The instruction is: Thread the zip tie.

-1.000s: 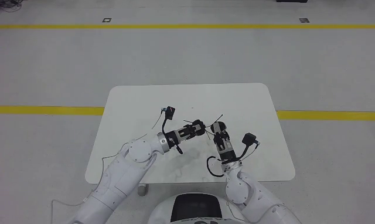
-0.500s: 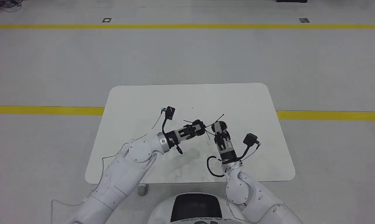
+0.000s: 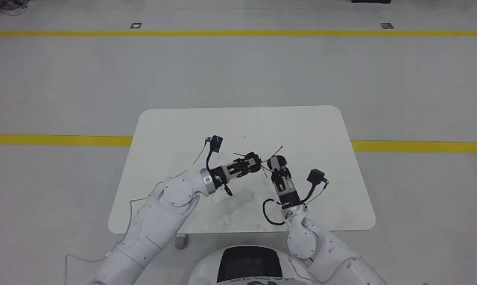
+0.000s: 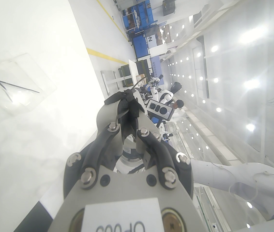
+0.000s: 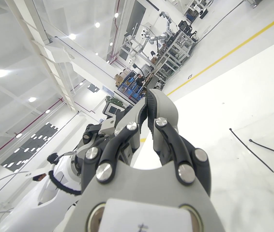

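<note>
Grippers meet above desk (image 3: pixel 186 128): left gripper (image 4: pixel 125 107) pinched shut on zip tie (image 3: pixel 277 149), right gripper (image 5: pixel 147 102) likewise; spare ties (image 5: pixel 250 149) lie nearby.

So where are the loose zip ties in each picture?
Top view: loose zip ties, thin dark lines beside the left tool.
Left wrist view: lying on a clear sheet.
Right wrist view: on that same sheet.
Shared landmark: the white table under them.

Pale grey floor (image 3: pixel 74 83) crossed by two yellow lines (image 3: pixel 223 33). White table (image 3: pixel 298 124) with rounded corners between them. Overhead, rows of bright ceiling lights (image 4: pixel 248 37). Farther off, blue storage racks (image 4: pixel 140 19) and metal shelving (image 5: pixel 175 47).
</note>
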